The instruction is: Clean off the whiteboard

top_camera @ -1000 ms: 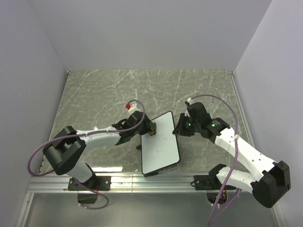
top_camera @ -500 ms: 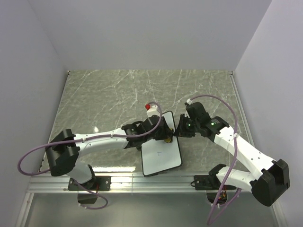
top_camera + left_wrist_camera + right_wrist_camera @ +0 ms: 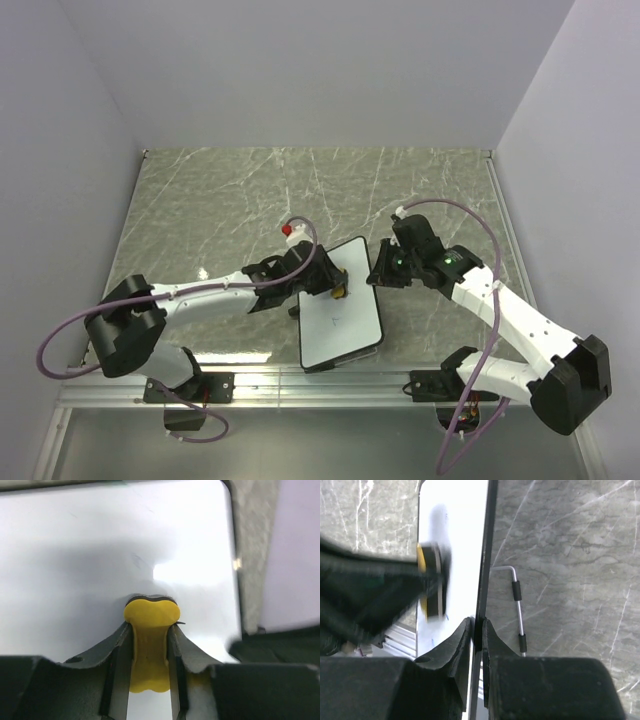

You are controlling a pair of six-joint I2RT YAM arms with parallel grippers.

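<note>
The whiteboard (image 3: 342, 318) lies tilted on the table between the arms, with a faint blue mark near its middle. My left gripper (image 3: 334, 284) is over the board's upper part, shut on the yellow bone-shaped eraser (image 3: 340, 291), which presses on the white surface. The left wrist view shows the eraser (image 3: 151, 645) clamped between the fingers (image 3: 120, 645) against the board (image 3: 90, 550). My right gripper (image 3: 379, 277) is shut on the board's right edge. The right wrist view shows its jaws pinching the black frame (image 3: 484, 555), with the blurred eraser (image 3: 429, 587) beyond.
A thin metal wire leg with black sleeves (image 3: 518, 607) lies on the grey marble table (image 3: 220, 200) beside the board's right edge. White walls enclose three sides. A metal rail (image 3: 300, 385) runs along the near edge.
My left gripper swept the eraser rightward across the board's upper part, then back toward the left. The right gripper has kept its hold on the board's edge.
</note>
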